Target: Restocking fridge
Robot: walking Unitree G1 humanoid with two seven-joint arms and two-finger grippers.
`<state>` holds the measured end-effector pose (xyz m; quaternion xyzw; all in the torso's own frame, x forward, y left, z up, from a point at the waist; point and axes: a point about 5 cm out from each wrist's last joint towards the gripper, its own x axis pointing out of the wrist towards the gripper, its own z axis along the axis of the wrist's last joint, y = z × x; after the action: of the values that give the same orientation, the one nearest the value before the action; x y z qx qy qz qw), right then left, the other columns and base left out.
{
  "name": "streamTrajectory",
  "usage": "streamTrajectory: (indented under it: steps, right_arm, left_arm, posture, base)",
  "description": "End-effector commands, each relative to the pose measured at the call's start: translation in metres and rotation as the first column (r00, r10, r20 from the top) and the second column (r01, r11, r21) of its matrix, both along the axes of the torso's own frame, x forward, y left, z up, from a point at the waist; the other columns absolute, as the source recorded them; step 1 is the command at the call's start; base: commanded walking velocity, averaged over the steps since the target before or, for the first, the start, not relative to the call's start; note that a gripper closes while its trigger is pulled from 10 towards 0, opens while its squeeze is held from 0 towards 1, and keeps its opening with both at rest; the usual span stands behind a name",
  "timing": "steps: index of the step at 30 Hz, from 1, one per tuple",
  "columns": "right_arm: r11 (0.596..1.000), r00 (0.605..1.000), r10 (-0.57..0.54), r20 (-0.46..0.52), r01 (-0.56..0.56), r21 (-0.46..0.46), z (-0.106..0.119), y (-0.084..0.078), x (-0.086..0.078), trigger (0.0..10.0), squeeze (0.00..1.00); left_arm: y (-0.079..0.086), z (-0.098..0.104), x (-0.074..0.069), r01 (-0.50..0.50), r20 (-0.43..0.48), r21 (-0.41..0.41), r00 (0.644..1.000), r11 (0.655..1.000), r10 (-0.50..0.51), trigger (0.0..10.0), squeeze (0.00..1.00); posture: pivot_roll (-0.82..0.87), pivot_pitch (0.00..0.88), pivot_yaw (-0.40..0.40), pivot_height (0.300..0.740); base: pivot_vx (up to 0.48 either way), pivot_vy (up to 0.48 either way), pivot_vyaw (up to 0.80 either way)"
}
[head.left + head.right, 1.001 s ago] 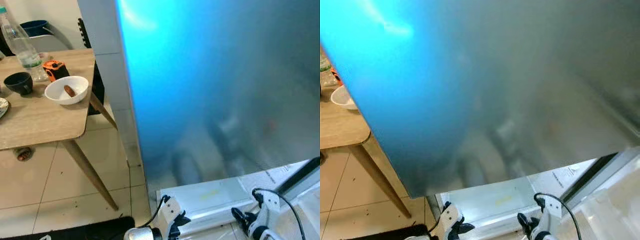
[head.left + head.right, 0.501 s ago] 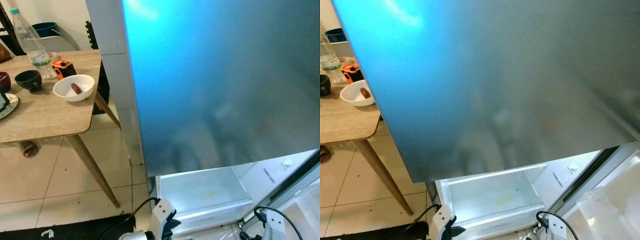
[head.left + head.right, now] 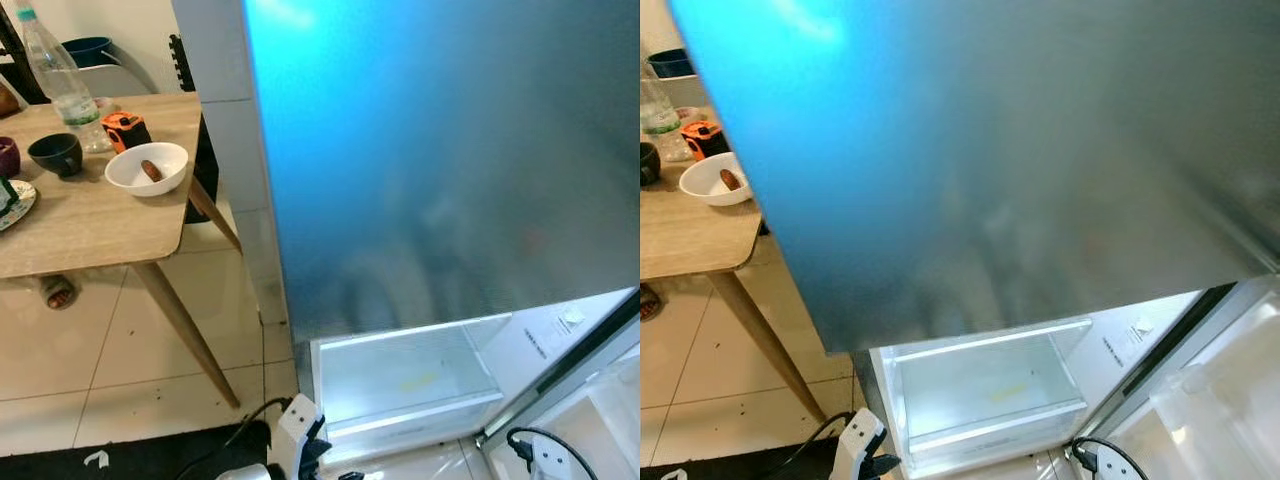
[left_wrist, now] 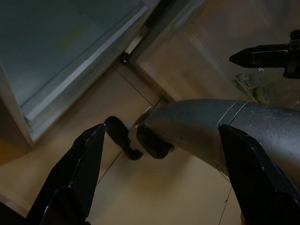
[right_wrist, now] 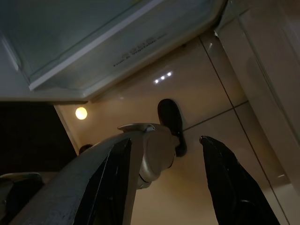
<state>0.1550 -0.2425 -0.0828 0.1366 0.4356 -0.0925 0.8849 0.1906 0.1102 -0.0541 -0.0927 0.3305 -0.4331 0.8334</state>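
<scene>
The fridge's grey-blue upper front (image 3: 440, 160) looms close before me. Below it a clear, empty drawer (image 3: 405, 385) sits inside the open fridge. The open door's inner side (image 3: 600, 400) runs along the right. Both arms hang low: the left wrist (image 3: 295, 445) is by the drawer's left corner, the right wrist (image 3: 540, 460) near the door's foot. In the left wrist view my left gripper (image 4: 164, 187) is open with nothing in it, above the tiled floor beside the drawer (image 4: 61, 56). My right gripper (image 5: 168, 187) is also open and empty, in front of the drawer.
A wooden table (image 3: 90, 230) stands at the left with a white bowl (image 3: 146, 167), a black cup (image 3: 56, 153), a plastic bottle (image 3: 55, 70) and an orange tape measure (image 3: 124, 130). Its slanted leg (image 3: 185, 325) reaches toward the fridge. A black mat (image 3: 140, 460) lies at my feet.
The camera has shifted, so more of the drawer shows under the fridge front. Both wrists have sunk toward the bottom edge of the eye views.
</scene>
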Motion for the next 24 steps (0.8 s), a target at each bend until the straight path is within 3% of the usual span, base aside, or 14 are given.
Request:
streamTrajectory:
  steps: [1,14,20,21,24]
  right_arm:
    - [1.000,0.999,-0.005,-0.042,0.005,0.006,-0.005,0.002,-0.009,10.0,0.00]
    - [1.000,0.998,0.000,-0.059,0.000,0.000,-0.006,0.002,-0.013,10.0,0.00]
    - [1.000,0.997,0.001,-0.073,-0.001,-0.002,-0.008,0.002,-0.017,10.0,0.00]
    - [1.000,0.997,0.005,-0.077,-0.005,-0.002,-0.008,0.003,-0.017,10.0,0.00]
    - [1.000,0.997,0.007,-0.080,-0.007,-0.002,-0.009,0.003,-0.018,10.0,0.00]
  left_arm:
    - [0.008,-0.006,-0.007,-0.031,-0.040,0.024,0.999,0.999,0.032,10.0,0.00]
    - [0.027,-0.013,-0.010,-0.156,-0.098,0.059,0.982,0.986,0.161,10.0,0.00]
    - [0.044,-0.019,-0.016,-0.249,-0.146,0.103,0.954,0.963,0.263,10.0,0.00]
    - [0.052,-0.023,-0.024,-0.288,-0.177,0.134,0.935,0.948,0.309,10.0,0.00]
    - [0.058,-0.026,-0.029,-0.316,-0.198,0.153,0.918,0.936,0.342,10.0,0.00]
  posture:
    - [-0.07,0.070,-0.037,0.740]
    - [-0.07,0.075,-0.037,0.740]
    - [-0.07,0.076,-0.036,0.740]
    - [-0.07,0.076,-0.035,0.740]
    - [-0.07,0.076,-0.037,0.740]
  base:
    - [-0.285,0.000,0.00]
    - [-0.001,0.000,0.00]
    - [-0.051,0.000,0.00]
    - [-0.296,0.000,0.00]
    - [-0.300,0.000,0.00]
